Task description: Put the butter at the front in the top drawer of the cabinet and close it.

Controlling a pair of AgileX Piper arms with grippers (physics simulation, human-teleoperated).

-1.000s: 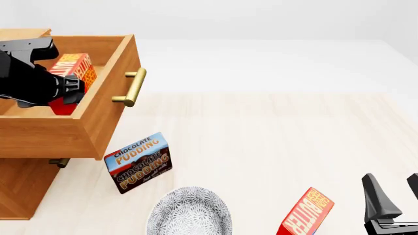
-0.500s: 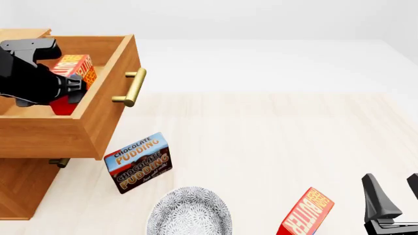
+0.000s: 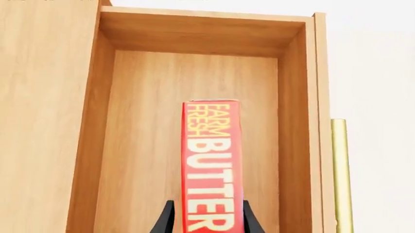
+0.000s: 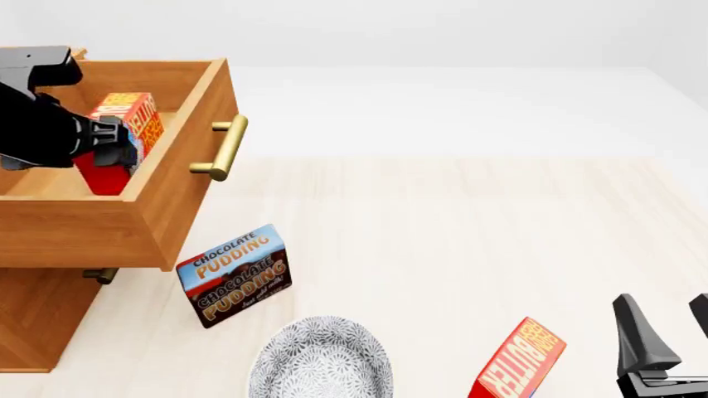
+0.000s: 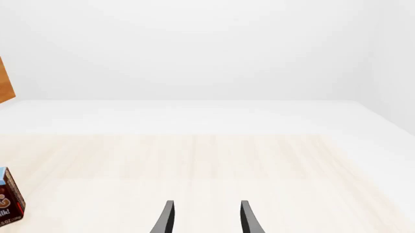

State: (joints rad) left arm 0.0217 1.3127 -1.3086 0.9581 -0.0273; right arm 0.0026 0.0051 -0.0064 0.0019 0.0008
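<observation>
The cabinet (image 4: 39, 315) stands at the left with its top drawer (image 4: 182, 199) pulled open. A red butter box (image 4: 124, 124) lies flat inside the drawer. My left gripper (image 4: 111, 145) is over the drawer. In the left wrist view its fingers (image 3: 167, 221) stand apart on either side of the butter (image 3: 213, 165), above the drawer floor (image 3: 149, 121). A second, like butter box (image 4: 518, 365) leans at the front right of the table. My right gripper (image 4: 669, 322) is open and empty just right of it, and it also shows in the right wrist view (image 5: 207, 218).
A chocolate pudding box (image 4: 235, 275) stands below the drawer's front and shows in the right wrist view (image 5: 8, 201). A patterned grey bowl (image 4: 321, 361) sits at the front edge. The drawer's brass handle (image 4: 227, 148) juts toward the table middle. A lower drawer's handle (image 4: 102, 275) peeks out underneath.
My left arm has drawn up and back to the left, away from the butter, which has stayed in place in the drawer. The right arm has not moved.
</observation>
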